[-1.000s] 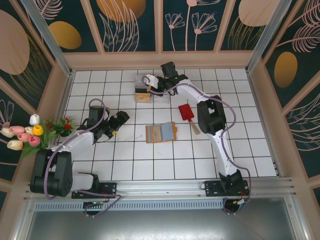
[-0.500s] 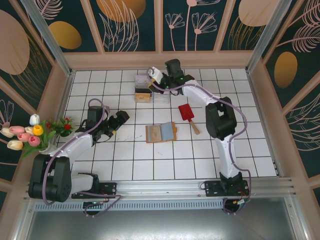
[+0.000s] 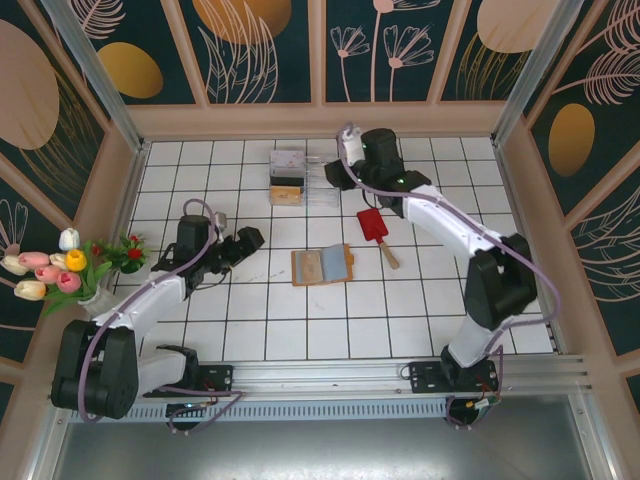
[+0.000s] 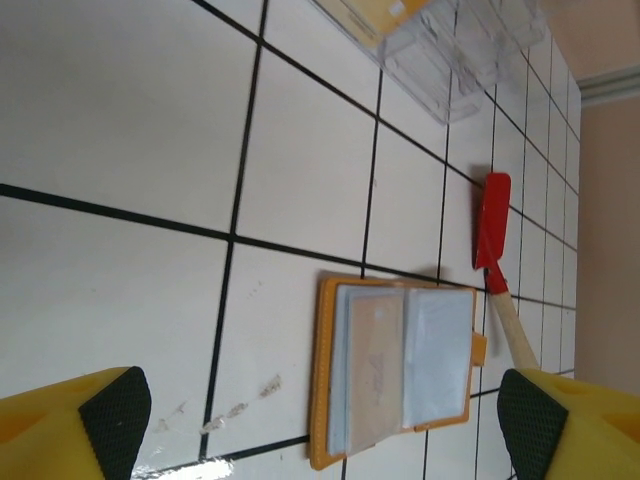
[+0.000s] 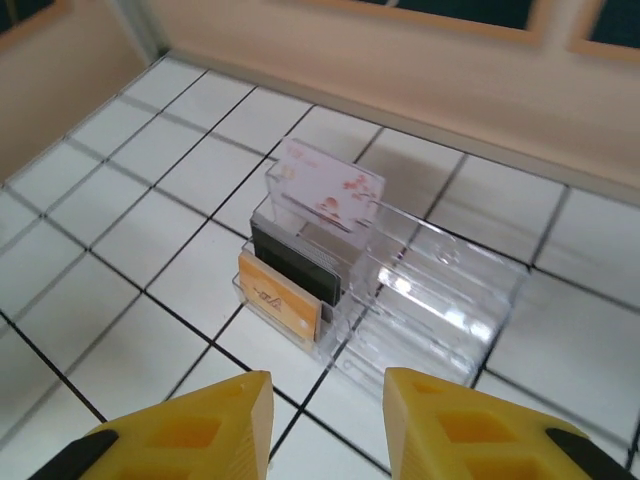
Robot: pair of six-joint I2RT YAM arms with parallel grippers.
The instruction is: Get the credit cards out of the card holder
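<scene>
The card holder lies open flat on the tiled floor, tan-orange with grey-blue inner panels. A pale credit card shows in the sleeve of one panel. My left gripper sits to the left of it, apart from it, open, with its black-padded yellow fingertips spread wide. My right gripper hovers at the back beside the clear plastic box, open with nothing between its fingers. In the box stand a white flowered card, a black card and an orange card.
A red spatula with a wooden handle lies just right of the card holder, and its blade shows in the left wrist view. A bunch of artificial flowers stands at the left wall. Wooden walls enclose the floor.
My right gripper has drawn back to the right, off the clear box, and its arm has swung out. My left gripper has edged slightly right toward the card holder.
</scene>
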